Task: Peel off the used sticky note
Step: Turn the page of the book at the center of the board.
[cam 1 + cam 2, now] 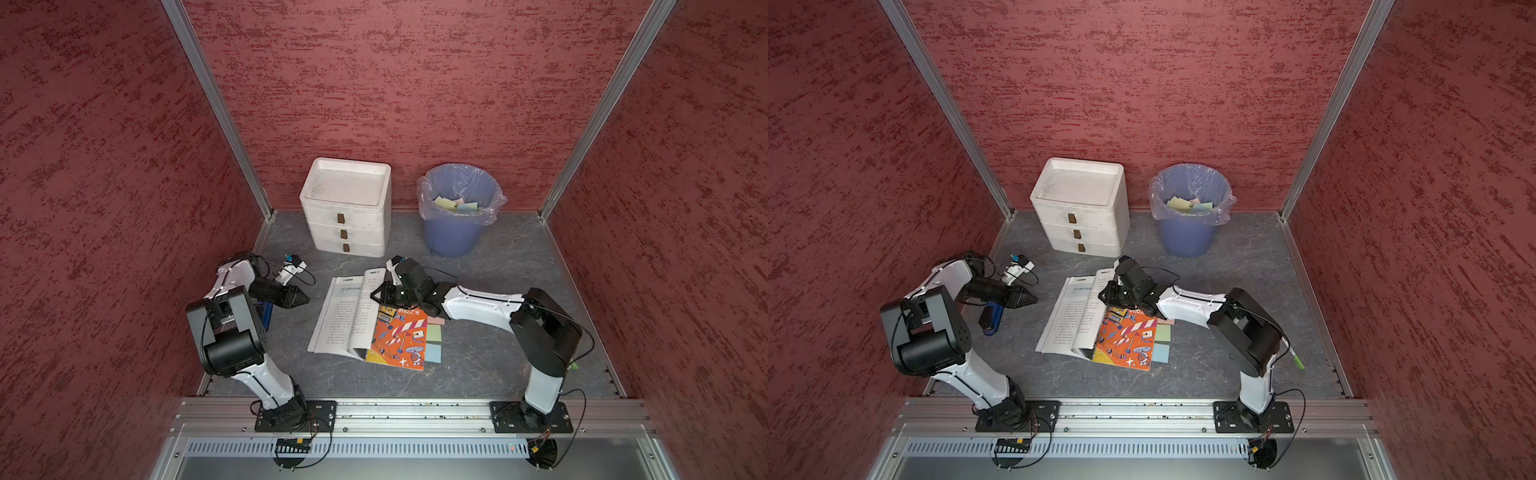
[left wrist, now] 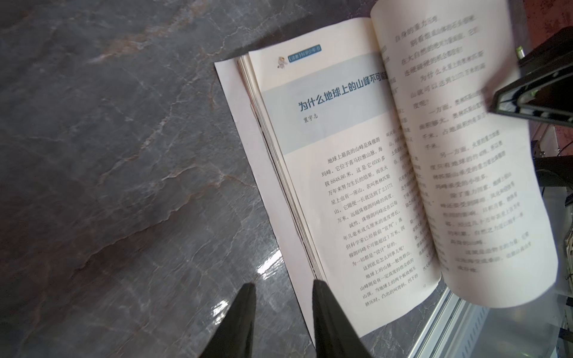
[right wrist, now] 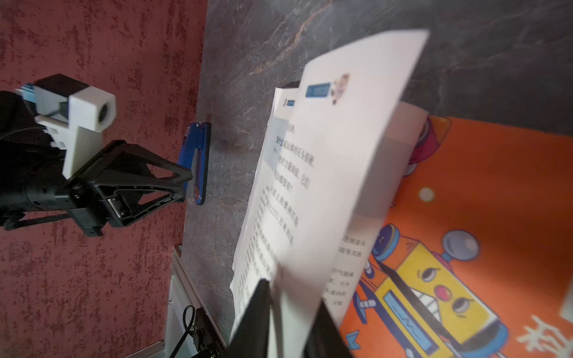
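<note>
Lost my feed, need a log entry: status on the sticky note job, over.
Left gripper open, empty, beside book. Right gripper jaws apart around a lifted page. Sticky notes at orange cover edge, untouched. Nothing lying on them but the cover's edge.

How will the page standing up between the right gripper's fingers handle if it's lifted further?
Likely floppy: the page curves as it stands off the book. Probably very light and easily creased or torn, being one thin sheet. It may slip free, since the fingers of the right gripper stand apart around it.
</note>
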You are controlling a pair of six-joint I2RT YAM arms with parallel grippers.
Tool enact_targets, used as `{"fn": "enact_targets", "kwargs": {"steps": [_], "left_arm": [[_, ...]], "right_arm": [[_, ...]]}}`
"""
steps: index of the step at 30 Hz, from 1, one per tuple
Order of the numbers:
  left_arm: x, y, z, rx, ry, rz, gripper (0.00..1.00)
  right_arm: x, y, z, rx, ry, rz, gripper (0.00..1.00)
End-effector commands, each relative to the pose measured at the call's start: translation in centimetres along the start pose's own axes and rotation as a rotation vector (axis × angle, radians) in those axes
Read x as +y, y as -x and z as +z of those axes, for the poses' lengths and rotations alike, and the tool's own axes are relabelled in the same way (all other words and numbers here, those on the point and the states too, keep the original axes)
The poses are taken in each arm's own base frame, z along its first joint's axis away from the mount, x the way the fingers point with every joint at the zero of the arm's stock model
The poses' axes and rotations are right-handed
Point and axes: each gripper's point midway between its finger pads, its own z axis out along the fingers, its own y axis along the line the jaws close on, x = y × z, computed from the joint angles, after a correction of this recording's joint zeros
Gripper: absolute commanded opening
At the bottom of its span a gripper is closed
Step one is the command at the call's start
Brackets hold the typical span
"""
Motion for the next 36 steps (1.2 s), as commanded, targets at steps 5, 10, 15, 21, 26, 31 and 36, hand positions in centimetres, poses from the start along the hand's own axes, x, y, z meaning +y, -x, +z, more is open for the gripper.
{"fn": "enact_targets", "kwargs": {"steps": [5, 10, 15, 21, 26, 31, 36], "left_arm": [[-2.3, 0.8, -1.9, -0.065, -0.026, 0.052, 0.35], [-2.9, 1.4, -2.6, -0.083, -0.024, 0.055, 0.36], [-3.6, 2.2, -2.6, -0.079, -0.023, 0.058, 0.36], [-5.3, 2.8, -1.5, -0.056, -0.036, 0.076, 0.36], [-7.5, 3.1, 1.5, 0.0, -0.065, 0.113, 0.36], [-7.5, 2.6, 5.7, 0.107, -0.044, 0.14, 0.35], [-6.1, 0.8, 8.9, 0.217, 0.018, 0.156, 0.34]], "right_arm": [[5.8, -0.1, 4.3, 0.056, 0.165, -0.004, 0.84], [7.4, 0.1, 5.7, 0.078, 0.214, -0.008, 0.98], [10.2, 0.4, 5.8, 0.103, 0.323, -0.033, 0.98], [8.7, 1.4, 3.2, 0.053, 0.282, -0.049, 0.99], [0.9, 2.2, -3.1, -0.06, 0.091, -0.029, 0.98], [-8.0, 1.0, -8.1, -0.12, -0.065, 0.059, 0.98], [-12.1, -0.3, -10.2, -0.139, -0.123, 0.102, 0.97]]}}
